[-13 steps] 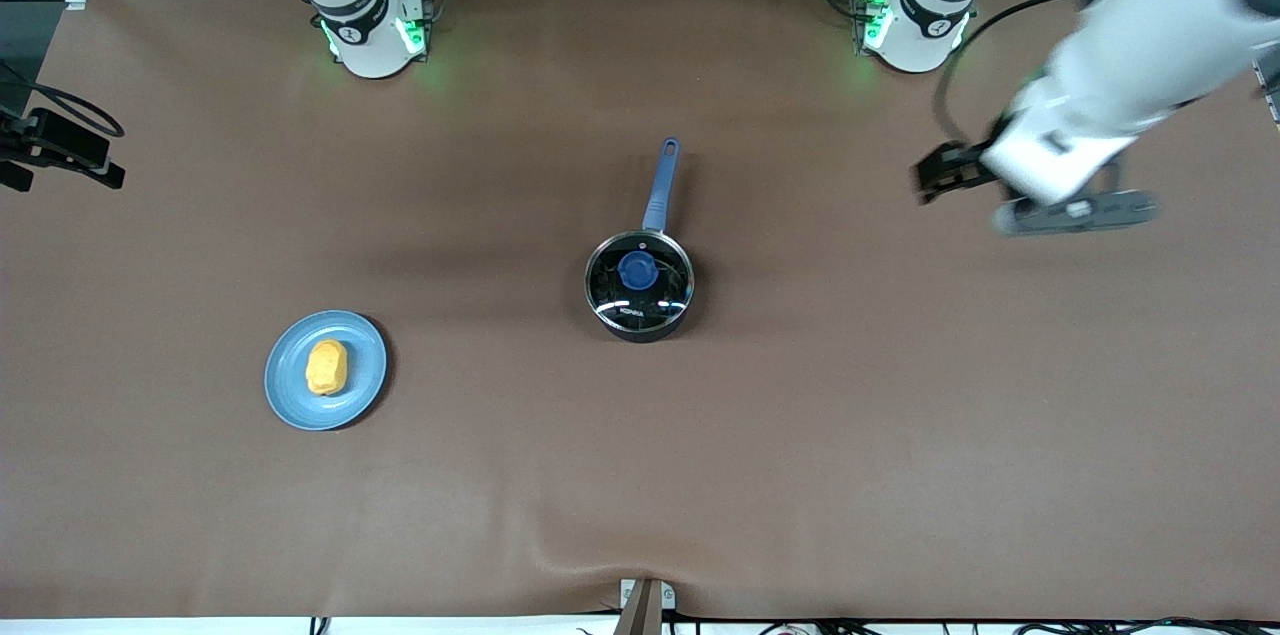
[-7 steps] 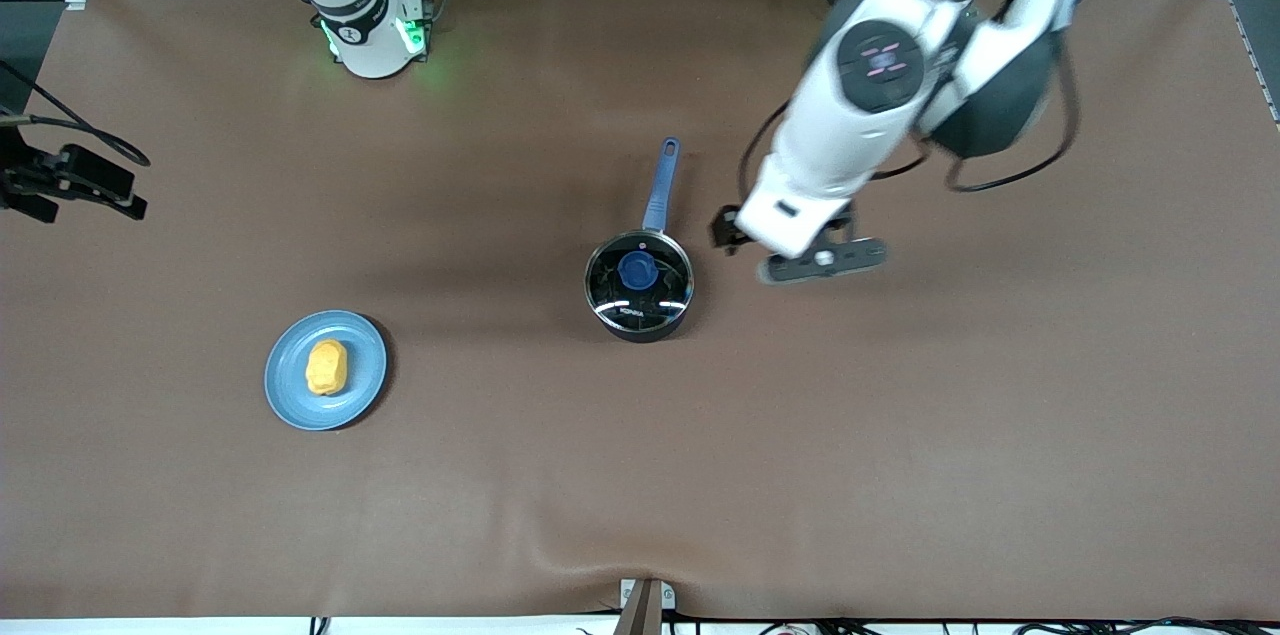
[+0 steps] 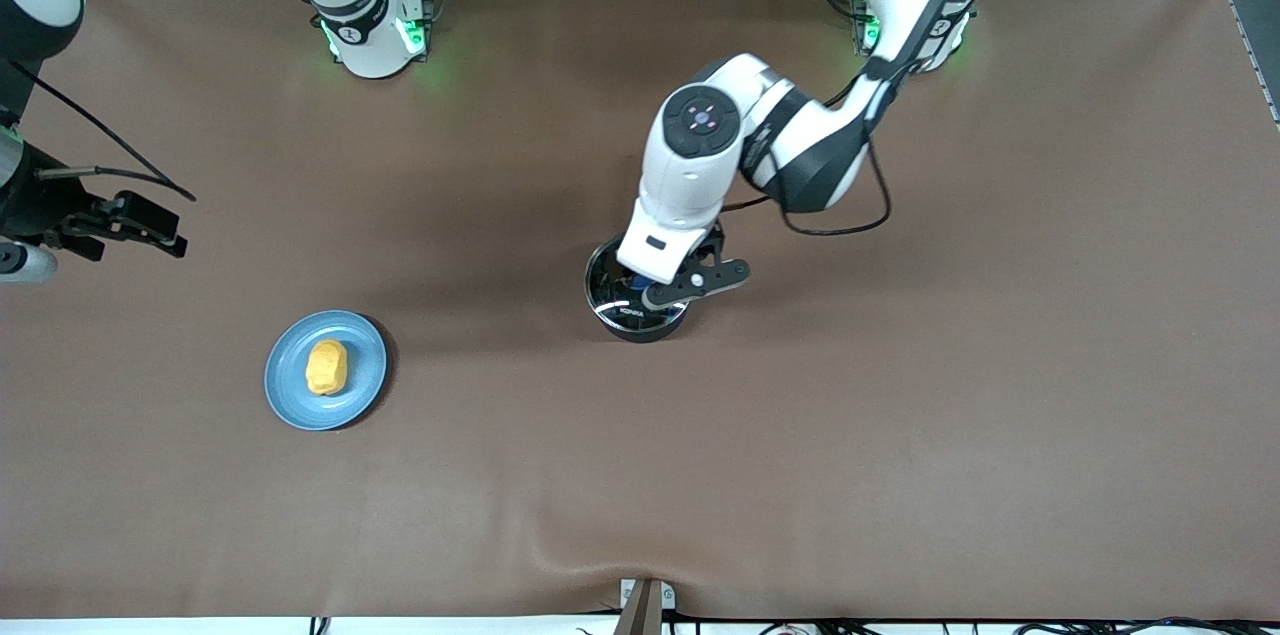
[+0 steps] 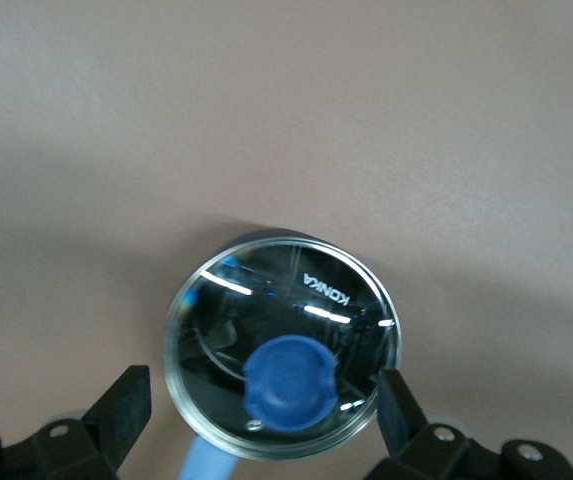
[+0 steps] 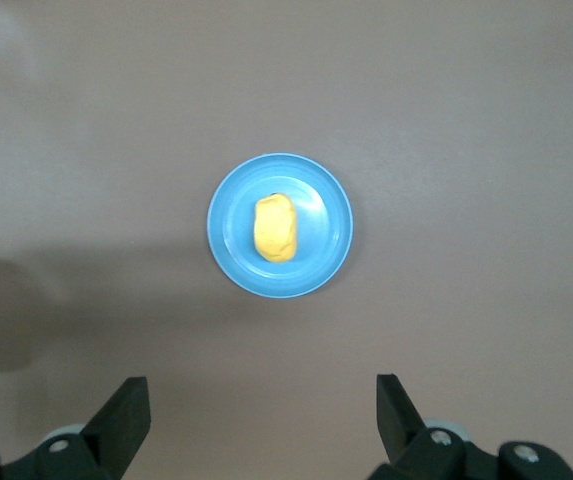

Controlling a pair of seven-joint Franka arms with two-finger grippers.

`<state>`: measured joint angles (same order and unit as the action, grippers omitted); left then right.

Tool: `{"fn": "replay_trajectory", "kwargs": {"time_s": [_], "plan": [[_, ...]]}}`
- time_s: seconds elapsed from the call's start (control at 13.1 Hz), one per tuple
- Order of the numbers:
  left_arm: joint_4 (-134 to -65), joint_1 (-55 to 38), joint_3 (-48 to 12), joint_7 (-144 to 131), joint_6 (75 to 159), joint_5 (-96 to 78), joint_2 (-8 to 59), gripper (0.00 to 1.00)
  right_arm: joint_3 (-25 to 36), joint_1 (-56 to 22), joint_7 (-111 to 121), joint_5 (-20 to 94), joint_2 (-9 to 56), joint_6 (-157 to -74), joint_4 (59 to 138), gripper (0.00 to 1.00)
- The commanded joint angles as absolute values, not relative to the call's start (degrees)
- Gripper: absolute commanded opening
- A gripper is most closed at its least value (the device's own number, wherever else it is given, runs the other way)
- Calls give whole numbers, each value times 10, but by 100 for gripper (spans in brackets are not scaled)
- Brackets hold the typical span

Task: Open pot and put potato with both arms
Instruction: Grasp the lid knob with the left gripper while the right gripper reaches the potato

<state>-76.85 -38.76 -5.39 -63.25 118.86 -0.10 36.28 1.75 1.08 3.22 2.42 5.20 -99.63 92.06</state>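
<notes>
1. On the brown matte table [image 3: 900, 415], the small black saucepan [image 3: 640, 320] is sitting lidded at centre, beneath the left gripper [image 4: 266, 405], jaws apart.
2. The yellow-orange potato [image 3: 326, 367] is lying on the flat blue plate [image 3: 365, 380].
3. The right gripper [image 5: 264, 415] is hovering at the right arm's end, jaws apart.

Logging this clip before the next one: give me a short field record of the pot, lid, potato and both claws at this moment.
pot: black saucepan mid-table
lid: glass lid on the pot, blue knob untouched
potato: potato on the blue plate, toward the right arm's end, nearer the front camera than the pot
left claw: left claw open, over the lid, fingers apart either side of the knob
right claw: right claw open, up in the air near the table's edge at the right arm's end, plate in its view
</notes>
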Motion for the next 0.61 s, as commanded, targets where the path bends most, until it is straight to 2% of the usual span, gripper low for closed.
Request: {"fn": "replay_trajectory", "kwargs": {"time_s": [0.0, 0.23, 0.54], "plan": [[-737, -404, -47, -694, 1187, 12, 393, 100, 16, 18, 29, 25, 46, -1048, 972, 100], [-738, -422, -47, -762, 1187, 12, 414, 100, 15, 18, 29, 25, 48, -1095, 1014, 100], [-740, -422, -46, -760, 1187, 14, 425, 100, 15, 18, 33, 25, 61, -1114, 1019, 100]]}}
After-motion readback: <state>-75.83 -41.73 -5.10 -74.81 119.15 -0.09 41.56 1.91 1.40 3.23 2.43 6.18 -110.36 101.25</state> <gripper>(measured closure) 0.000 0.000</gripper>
